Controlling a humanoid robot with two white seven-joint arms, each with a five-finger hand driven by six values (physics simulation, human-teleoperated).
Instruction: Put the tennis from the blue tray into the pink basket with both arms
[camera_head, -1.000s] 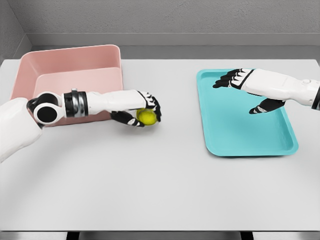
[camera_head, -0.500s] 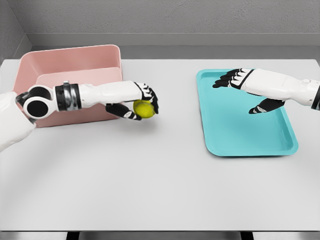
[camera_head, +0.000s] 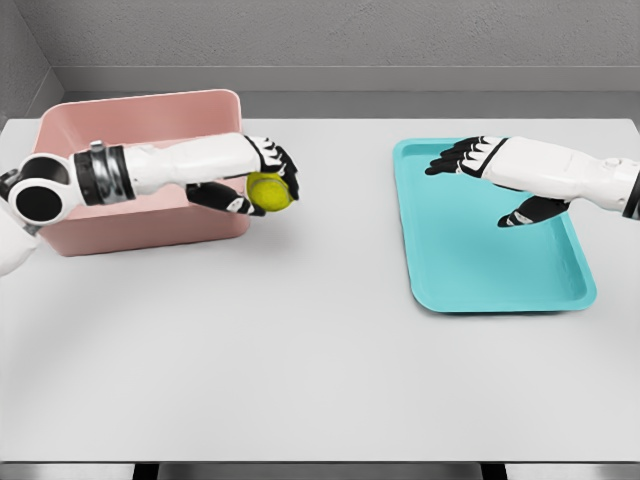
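Note:
A yellow-green tennis ball is held in my left hand, whose black fingers curl around it. Hand and ball hover just outside the right wall of the pink basket, near its front right corner. The white left forearm crosses over the basket's front part. My right hand hangs open over the blue tray at the right, fingers spread and pointing left, thumb lower down. Nothing lies in the tray.
The grey table top stretches wide between basket and tray and toward the front edge. A grey wall runs behind the table's far edge.
My left hand has carried the ball up and leftward, from in front of the basket's corner to beside its right wall. The right hand has stayed still.

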